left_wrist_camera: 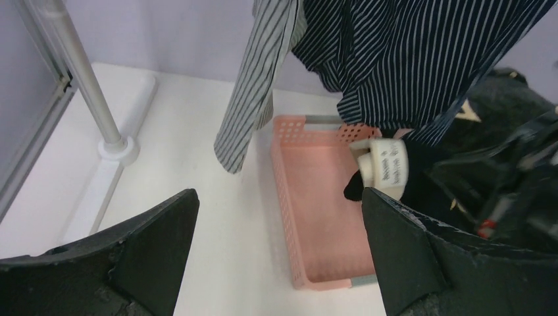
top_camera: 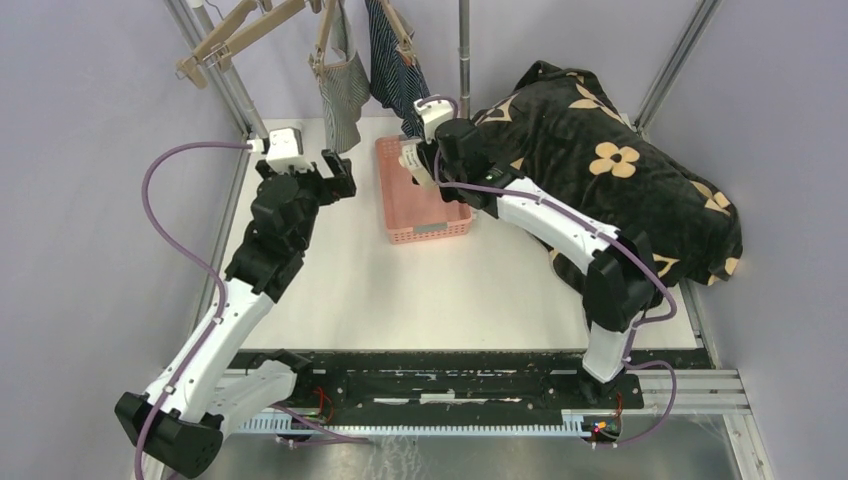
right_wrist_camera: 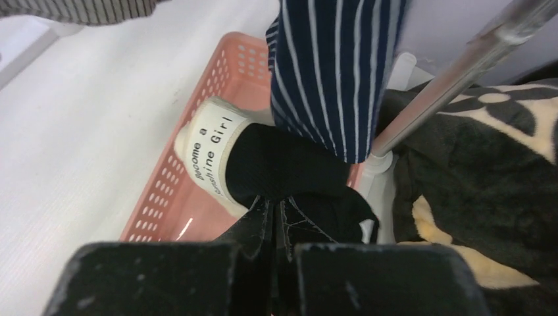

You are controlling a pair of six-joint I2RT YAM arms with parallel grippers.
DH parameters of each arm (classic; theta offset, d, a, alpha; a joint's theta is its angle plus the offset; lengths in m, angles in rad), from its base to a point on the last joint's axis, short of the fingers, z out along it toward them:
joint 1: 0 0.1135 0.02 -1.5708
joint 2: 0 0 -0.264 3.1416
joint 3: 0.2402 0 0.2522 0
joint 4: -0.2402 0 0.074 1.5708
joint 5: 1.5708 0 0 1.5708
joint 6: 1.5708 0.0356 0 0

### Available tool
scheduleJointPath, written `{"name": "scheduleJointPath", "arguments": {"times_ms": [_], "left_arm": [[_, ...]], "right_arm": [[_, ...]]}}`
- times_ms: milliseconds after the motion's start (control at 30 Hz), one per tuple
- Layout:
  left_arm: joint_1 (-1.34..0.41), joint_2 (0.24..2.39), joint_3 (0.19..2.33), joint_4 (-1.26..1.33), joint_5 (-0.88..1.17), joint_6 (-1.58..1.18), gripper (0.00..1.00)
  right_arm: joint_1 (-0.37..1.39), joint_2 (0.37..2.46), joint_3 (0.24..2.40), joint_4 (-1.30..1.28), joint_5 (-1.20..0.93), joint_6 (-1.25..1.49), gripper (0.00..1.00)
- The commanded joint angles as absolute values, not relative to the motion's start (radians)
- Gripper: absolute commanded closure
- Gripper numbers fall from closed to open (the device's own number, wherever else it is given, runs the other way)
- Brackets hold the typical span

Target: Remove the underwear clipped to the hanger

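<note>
The plain black underwear (right_wrist_camera: 283,164), with a white lettered waistband, is pinched in my shut right gripper (right_wrist_camera: 276,204) and hangs over the pink basket (right_wrist_camera: 217,85). It also shows in the top view (top_camera: 418,165) and in the left wrist view (left_wrist_camera: 385,161). The navy white-striped underwear (top_camera: 392,65) and the grey-and-white striped underwear (top_camera: 345,90) hang clipped to wooden hangers (top_camera: 240,30) at the back. My left gripper (top_camera: 340,175) is open and empty, just below and in front of the grey striped piece (left_wrist_camera: 253,85). The navy piece (left_wrist_camera: 408,59) hangs right of it.
The pink basket (top_camera: 420,195) stands on the white table under the hanging clothes. A big black blanket with tan flowers (top_camera: 620,150) lies at the right. Metal frame poles (top_camera: 463,45) stand at the back and sides; one pole foot (left_wrist_camera: 118,148) is at the left.
</note>
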State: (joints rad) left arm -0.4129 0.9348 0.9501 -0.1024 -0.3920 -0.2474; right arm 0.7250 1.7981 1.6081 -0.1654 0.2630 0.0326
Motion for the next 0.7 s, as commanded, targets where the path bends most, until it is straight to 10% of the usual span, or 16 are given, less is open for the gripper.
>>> {"name": "scheduleJointPath", "arguments": {"times_ms": [0, 533, 667], "left_arm": [[-0.42, 0.972, 1.097, -0.122, -0.433, -0.177, 0.0], [-0.417, 1.393, 1.75, -0.19, -0.535, -0.025, 0.01], [-0.41, 1.485, 1.869, -0.159, -0.569, 0.031, 0.03]], "right_arm": [[0.722, 1.882, 1.654, -0.087, 0.22, 0.048, 0.99], [0.715, 2.064, 1.666, -0.068, 0.119, 0.098, 0.99], [0.715, 2.051, 1.623, -0.078, 0.095, 0.115, 0.82]]}}
